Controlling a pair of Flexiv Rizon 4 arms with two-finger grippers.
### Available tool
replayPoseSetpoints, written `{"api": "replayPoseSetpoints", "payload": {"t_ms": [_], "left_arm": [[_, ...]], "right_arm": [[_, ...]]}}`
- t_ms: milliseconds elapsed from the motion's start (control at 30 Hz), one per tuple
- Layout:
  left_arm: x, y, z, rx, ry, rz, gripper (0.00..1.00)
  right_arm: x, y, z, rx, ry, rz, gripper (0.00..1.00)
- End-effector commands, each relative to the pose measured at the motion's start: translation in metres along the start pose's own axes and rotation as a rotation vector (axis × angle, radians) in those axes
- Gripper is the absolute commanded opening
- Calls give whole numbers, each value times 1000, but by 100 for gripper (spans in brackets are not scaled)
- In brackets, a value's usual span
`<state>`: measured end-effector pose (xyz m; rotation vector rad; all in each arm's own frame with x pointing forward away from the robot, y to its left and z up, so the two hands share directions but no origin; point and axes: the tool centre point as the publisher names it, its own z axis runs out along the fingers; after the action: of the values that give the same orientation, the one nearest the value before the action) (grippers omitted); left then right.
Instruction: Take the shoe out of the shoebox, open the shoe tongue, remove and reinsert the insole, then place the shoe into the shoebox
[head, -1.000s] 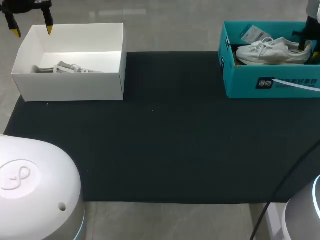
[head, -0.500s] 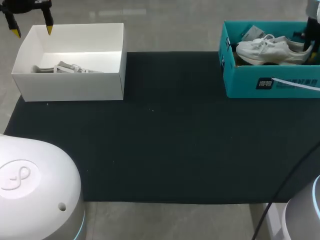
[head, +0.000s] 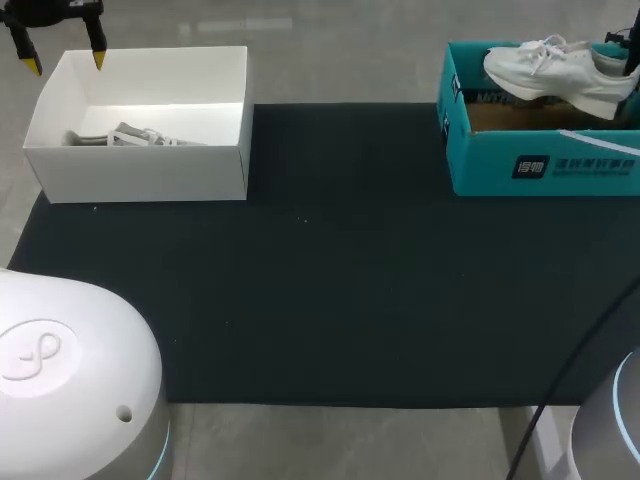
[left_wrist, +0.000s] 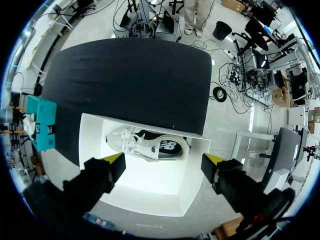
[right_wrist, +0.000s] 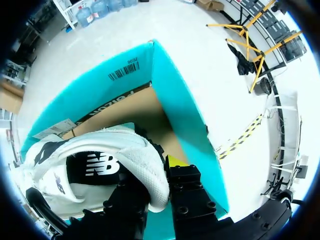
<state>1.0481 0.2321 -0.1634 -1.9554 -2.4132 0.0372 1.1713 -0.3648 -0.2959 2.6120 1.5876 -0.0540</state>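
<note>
A white sneaker (head: 560, 72) hangs tilted above the teal shoebox (head: 540, 165) at the table's far right. My right gripper (right_wrist: 156, 176) is shut on the sneaker's heel (right_wrist: 145, 170), with one yellow fingertip (right_wrist: 175, 161) showing beside the heel collar. Under the sneaker, the box's brown floor (right_wrist: 145, 110) lies bare. My left gripper (head: 62, 55) hovers open over the back left corner of a white box (head: 140, 170). In the left wrist view its fingers (left_wrist: 117, 164) stand wide apart above a second white sneaker (left_wrist: 150, 145) lying in that box, touching nothing.
A black mat (head: 330, 280) covers the table between the two boxes. The white box (left_wrist: 150, 190) stands on the mat's far left corner. The teal shoebox (left_wrist: 42, 125) stands at the opposite corner. A paper tag (right_wrist: 55, 129) lies inside the teal shoebox.
My right gripper closed on the sneaker's heel and raised it from inside the teal shoebox to above its rim. The left arm has not moved.
</note>
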Motion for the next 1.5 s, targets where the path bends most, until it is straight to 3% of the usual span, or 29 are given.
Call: {"api": "replayPoseSetpoints", "payload": {"t_ms": [33, 267, 633, 1500], "left_arm": [[0, 0, 0, 0, 1, 1, 100], [0, 0, 0, 0, 1, 1, 100], [0, 0, 0, 0, 1, 1, 100], [0, 0, 0, 0, 1, 1, 100]], "right_arm": [[-5, -10, -59, -30, -9, -9, 0], [-5, -25, -106, -95, -18, -21, 0], [4, -46, -148, -150, 6, -58, 0], [5, -46, -149, -152, 14, -64, 0]]}}
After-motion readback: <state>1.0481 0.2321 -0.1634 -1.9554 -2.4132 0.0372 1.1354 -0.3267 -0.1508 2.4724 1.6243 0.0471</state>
